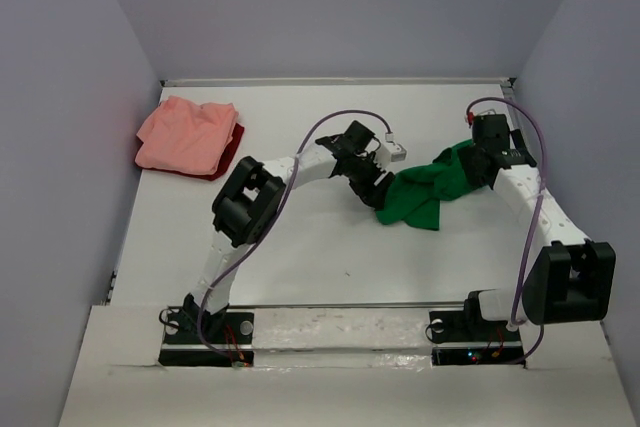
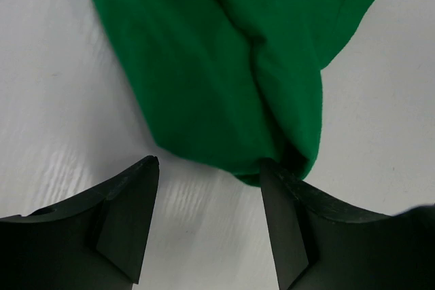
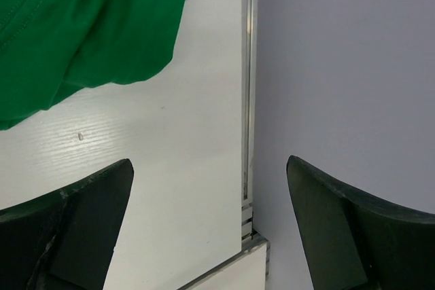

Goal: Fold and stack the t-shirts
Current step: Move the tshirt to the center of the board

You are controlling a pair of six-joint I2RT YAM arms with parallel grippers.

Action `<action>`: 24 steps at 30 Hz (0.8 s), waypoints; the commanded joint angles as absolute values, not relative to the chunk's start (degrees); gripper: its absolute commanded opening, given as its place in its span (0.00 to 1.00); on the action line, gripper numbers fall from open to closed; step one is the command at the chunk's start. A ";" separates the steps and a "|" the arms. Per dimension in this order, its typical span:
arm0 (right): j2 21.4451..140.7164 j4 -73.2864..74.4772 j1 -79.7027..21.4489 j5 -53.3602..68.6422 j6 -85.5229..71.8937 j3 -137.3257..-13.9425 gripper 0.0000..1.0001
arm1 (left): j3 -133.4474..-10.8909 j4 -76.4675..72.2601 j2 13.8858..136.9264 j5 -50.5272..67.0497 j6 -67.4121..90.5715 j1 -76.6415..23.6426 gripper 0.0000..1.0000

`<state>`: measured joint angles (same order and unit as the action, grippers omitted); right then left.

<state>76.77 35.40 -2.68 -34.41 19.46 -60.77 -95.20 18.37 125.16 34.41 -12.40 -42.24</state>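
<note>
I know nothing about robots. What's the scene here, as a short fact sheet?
green t-shirt: crumpled on the table, right of centre
salmon-pink t-shirt: folded, far left corner, lying on dark red cloth
left tool: open, one finger touching the green shirt's edge
right tool: open, empty, near the table's right edge
stack: green shirt not yet added

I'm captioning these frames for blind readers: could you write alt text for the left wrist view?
A bunched bright green t-shirt lies on the white table, filling the upper middle. Below it the left gripper is open, its finger at the view's right apparently touching the shirt's lowest fold.
</note>
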 commanded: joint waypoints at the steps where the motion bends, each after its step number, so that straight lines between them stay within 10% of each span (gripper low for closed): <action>1: 77.52 32.61 -2.29 -33.49 17.84 -59.59 0.99 | -98.70 19.60 126.38 35.07 -11.42 -44.47 0.70; 7: 78.75 31.47 -2.29 -32.61 17.40 -57.48 0.98 | -101.60 20.48 129.46 33.13 -10.90 -47.02 0.69; 11: 79.36 31.03 -2.29 -32.61 17.58 -56.95 0.97 | -104.67 22.05 131.92 31.47 -10.90 -47.99 0.00; 18: 79.81 31.02 -2.29 -32.26 18.54 -56.60 0.96 | -102.05 23.91 125.35 17.70 -16.42 -47.64 0.00; 24: 79.89 31.03 -2.29 -29.89 19.16 -58.01 0.95 | -88.35 16.36 107.42 -16.93 -30.30 -44.48 0.00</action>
<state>80.01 33.80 -2.68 -31.66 18.68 -57.12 -94.91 19.64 123.07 8.54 -19.49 -47.55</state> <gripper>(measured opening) 0.958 0.026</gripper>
